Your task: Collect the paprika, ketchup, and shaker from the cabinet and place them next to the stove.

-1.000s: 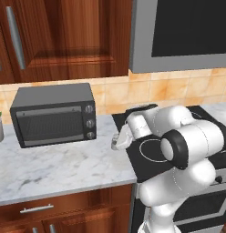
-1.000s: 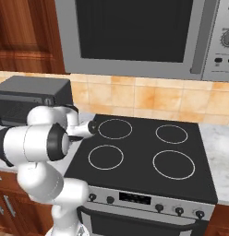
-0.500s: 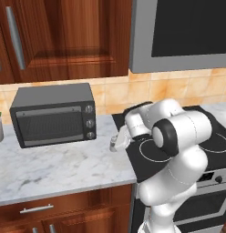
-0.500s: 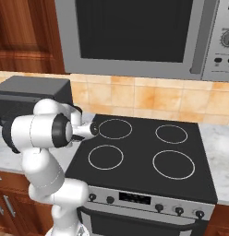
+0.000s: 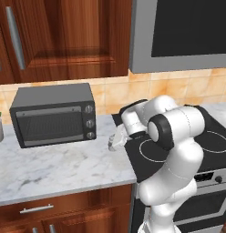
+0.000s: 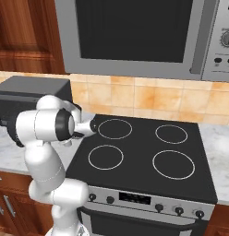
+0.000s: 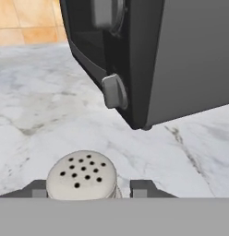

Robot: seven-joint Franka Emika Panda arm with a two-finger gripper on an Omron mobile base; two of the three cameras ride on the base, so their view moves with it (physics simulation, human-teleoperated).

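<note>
Left base view: marble counter [image 5: 55, 166], toaster oven [image 5: 53, 114], stove [image 5: 210, 141] adjacent.

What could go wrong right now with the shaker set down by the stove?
1. In the hand view the shaker sits between the fingertips with little gap showing, so a sideways or tilted pull-back could tip it.
2. The toaster oven stands close ahead of the hand; its knob might be struck if the gripper moves forward.
3. The shaker stands on the counter beside the stove edge, so the withdrawing arm could nudge it.
</note>
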